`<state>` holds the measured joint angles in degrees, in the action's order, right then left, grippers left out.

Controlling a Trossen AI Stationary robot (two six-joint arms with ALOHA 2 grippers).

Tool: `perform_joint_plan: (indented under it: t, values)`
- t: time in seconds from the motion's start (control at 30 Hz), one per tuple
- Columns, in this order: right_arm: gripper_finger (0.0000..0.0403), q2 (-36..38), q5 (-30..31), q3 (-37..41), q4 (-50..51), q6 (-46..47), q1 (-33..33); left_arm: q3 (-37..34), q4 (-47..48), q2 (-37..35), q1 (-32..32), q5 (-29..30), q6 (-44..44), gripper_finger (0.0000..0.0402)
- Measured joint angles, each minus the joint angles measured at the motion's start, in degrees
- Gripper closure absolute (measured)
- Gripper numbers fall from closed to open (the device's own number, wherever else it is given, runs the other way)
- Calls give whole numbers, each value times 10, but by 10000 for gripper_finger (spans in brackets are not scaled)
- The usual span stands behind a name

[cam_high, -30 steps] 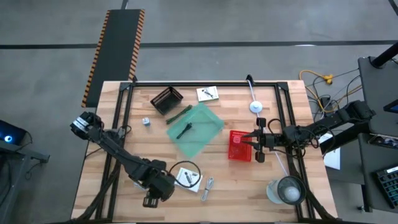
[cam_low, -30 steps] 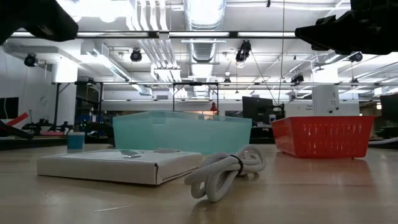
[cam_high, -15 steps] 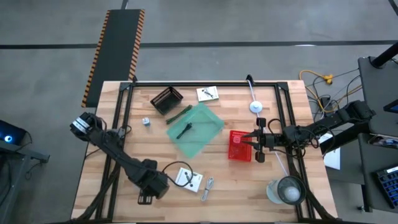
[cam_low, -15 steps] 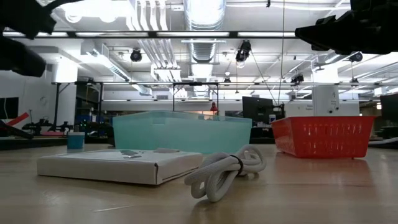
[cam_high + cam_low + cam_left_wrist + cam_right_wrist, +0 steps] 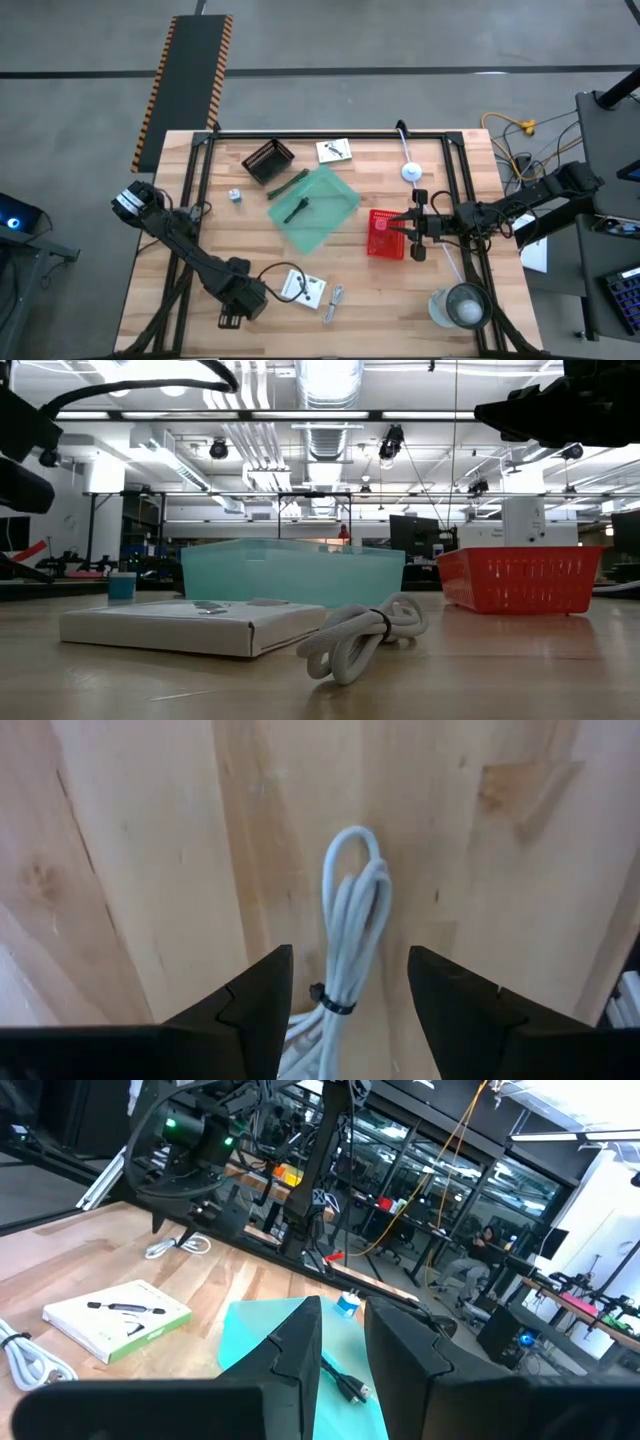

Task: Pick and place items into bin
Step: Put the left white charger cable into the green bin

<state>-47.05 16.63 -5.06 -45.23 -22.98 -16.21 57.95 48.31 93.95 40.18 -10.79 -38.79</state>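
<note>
Left end effector [image 5: 237, 303] hovers low over the near-left part of the worktop [image 5: 200, 200], w/ fingers spread apart and nothing btwn them. In the left wrist view the white coiled cable [image 5: 350, 910] lies flat on the wood right under the gap, so it looks lined up for a grab, not yet gripped. In the high view the cable [image 5: 283, 278] is hidden by the arm, well left of a flat white printed packet [image 5: 306, 290]. A second white coiled cable lies near the packet, on the side away from the arm.

Right end effector [image 5: 414, 226] waits at the red basket [image 5: 382, 236], right side of the worktop; its fingers stand apart in the right wrist view and it carries nothing.

Progress, judged from how things lie: early. The teal bin [image 5: 313, 208], mid-worktop, holds one dark stick-like item [image 5: 298, 209]; nothing else visible in it. Outside it: the cable, the near packet, the second cable, a second white packet [image 5: 334, 151] at the far edge, a tiny pale cube [image 5: 234, 196] to the bin's left, a dark green pen-like rod [image 5: 287, 186] against the bin's far-left edge. A black basket [image 5: 268, 160] sits far-left of the bin, contents can't be told. So roughly one item in, most left to move. Likely next: cable.
</note>
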Motion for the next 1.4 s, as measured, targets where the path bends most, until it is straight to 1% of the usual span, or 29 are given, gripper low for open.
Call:
perform_joint_plan:
  t: [0.17,0.6,0.9,1.1,1.23,1.3,1.4]
  values:
    - [335,0,0,0,0,-1,0,-3,-5,0,0,1,-19,219]
    - [335,0,0,0,0,-2,0,-5,-15,6,1,1,-9,219]
    - [335,0,0,0,0,-2,0,-48,-85,6,1,-1,-12,219]
    - [335,0,0,0,0,-2,0,-51,-88,6,1,-5,-12,221]
    - [335,0,0,0,0,-2,0,-51,-90,6,1,-7,-18,245]
    - [335,0,0,0,0,-2,0,-51,-89,6,1,-7,-27,267]
    - [335,0,0,0,0,-2,0,-51,-90,6,1,-9,-28,310]
